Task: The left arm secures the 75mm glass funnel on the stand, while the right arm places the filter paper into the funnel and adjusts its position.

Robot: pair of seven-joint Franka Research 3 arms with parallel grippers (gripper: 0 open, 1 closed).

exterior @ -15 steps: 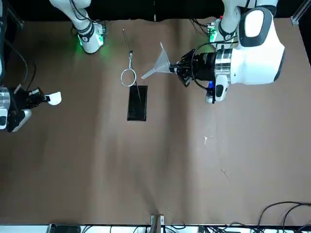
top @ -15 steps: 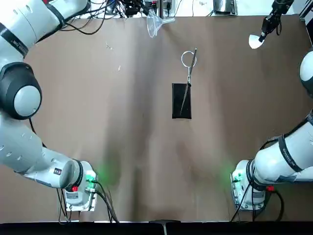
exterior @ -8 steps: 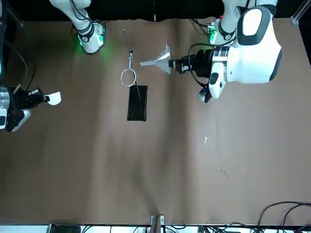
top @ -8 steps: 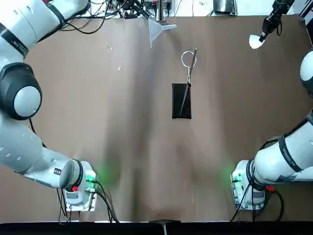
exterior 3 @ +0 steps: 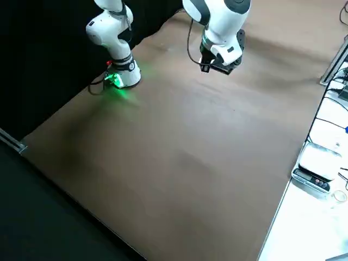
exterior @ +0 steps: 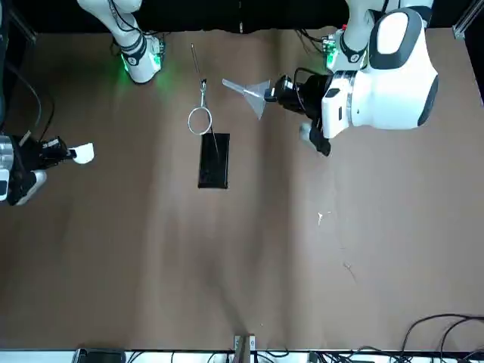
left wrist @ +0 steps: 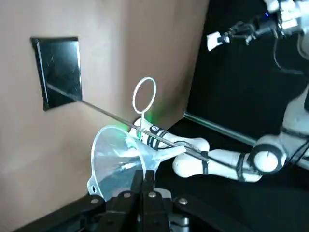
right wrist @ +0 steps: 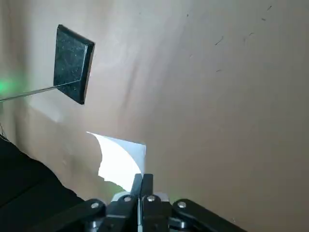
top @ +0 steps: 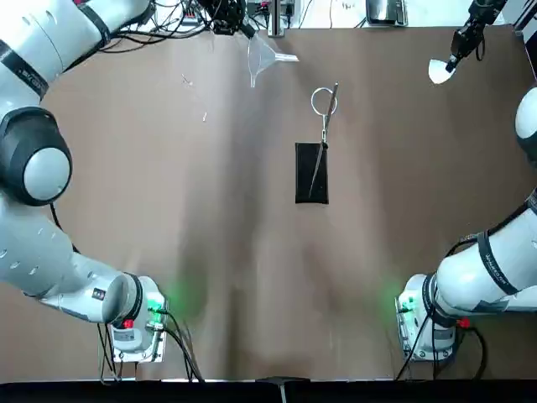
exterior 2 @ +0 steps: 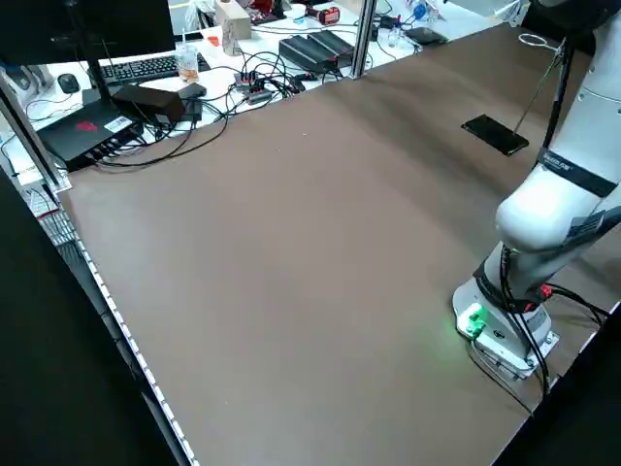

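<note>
surface (top: pixel 403 126): Big, brown and flat, with lots of bare room around the stand, likely so both arms can move without bumping.
left arm (top: pixel 46 172): Reaches along the left side to the far end, bringing the funnel in from the left.
right arm (top: pixel 487 269): Reaches out on the right side, well apart from the stand, likely to leave the left arm room to go first.
stand (top: pixel 311 180): Near the middle, between the two arms. Black foot down flat, likely to keep the thin rod from falling; round ring (top: pixel 322 102) held up high and empty, ready for the funnel.
glass funnel (exterior: pixel 259 97): Up in the air, out of the ring, tipped on its side with the stem toward the robot's right. Must turn stem down, then drop in gently.
filter paper (right wrist: pixel 116 164): Off to the right, sticking out past the fingers, perhaps so the loose part can go in first.
left gripper (left wrist: pixel 143 178): At the far left, fingers closed on the funnel's wide end, leaving the stem free.
right gripper (right wrist: pixel 144 180): At the far right, fingers pinching the paper's edge. Too hard a squeeze could crease it.
</note>
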